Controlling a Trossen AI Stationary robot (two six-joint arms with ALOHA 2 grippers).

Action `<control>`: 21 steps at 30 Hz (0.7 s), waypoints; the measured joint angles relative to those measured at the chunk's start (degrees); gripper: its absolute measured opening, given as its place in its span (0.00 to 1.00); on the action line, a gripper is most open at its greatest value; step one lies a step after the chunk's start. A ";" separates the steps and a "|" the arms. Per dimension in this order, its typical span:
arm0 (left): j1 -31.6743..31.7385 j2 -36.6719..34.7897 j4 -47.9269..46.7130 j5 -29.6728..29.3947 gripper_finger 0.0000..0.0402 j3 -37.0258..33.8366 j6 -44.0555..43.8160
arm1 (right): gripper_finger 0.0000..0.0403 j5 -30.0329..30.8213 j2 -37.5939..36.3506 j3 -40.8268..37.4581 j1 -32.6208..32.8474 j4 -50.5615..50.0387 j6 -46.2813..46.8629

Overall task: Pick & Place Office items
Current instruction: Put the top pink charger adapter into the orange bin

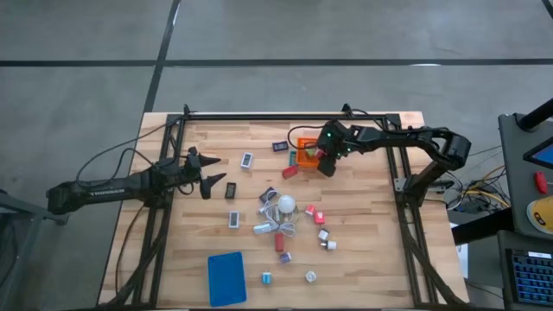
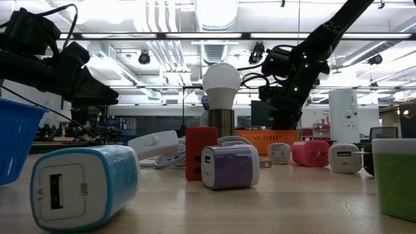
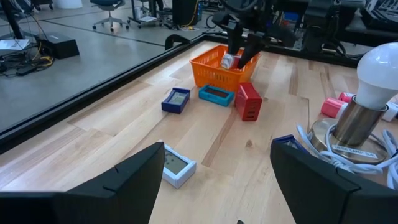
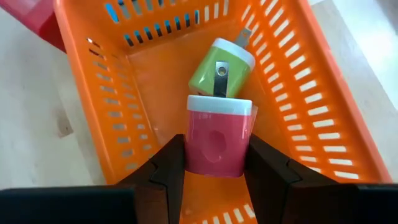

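Note:
My right gripper [image 4: 216, 163] is shut on a pink block with a white end [image 4: 217, 143], over the open top of the orange basket [image 1: 304, 147] at the table's far middle. A green block with metal prongs [image 4: 221, 65] lies on the basket floor just beyond the pink one. Small office items lie loose on the wood: a red block [image 1: 289, 172], dark flat rectangles [image 1: 247, 160] and white cubes [image 1: 331, 244]. My left gripper [image 1: 212, 177] waits open at the table's left, with nothing between its fingers [image 3: 137, 180]. My right gripper pinches the pink block by its two opposite side faces [image 4: 189, 149] between its two fingers. The fingers slant down from above and from the table's right. The block's white end [image 4: 219, 104] points down into the basket, toward the green block; whether the two touch I cannot tell.
A white bulb on a metal base [image 1: 285, 205] with its white cord stands at the table's middle among the loose items. A blue basket [image 1: 226, 278] lies at the near left. A black frame rail [image 1: 285, 116] runs along the far edge, with side struts at both ends.

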 joint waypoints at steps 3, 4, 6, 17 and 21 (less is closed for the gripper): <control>0.00 0.00 -0.22 -0.02 0.75 0.00 0.00 | 0.30 -0.02 0.00 0.17 -0.01 -0.63 -0.03; 0.01 0.00 -0.20 -0.02 0.75 0.00 0.00 | 0.30 0.00 0.00 0.17 -0.01 -0.70 -0.03; 0.00 0.00 -0.22 -0.02 0.75 0.00 0.00 | 0.30 0.00 0.00 0.17 -0.08 -0.77 -0.03; 0.02 0.00 -0.22 -0.02 0.75 0.00 0.00 | 0.42 0.24 0.00 0.17 -0.08 -1.09 0.27; 0.00 0.00 -0.22 -0.04 0.75 0.00 0.00 | 0.55 0.28 0.00 0.17 -0.08 -0.94 0.38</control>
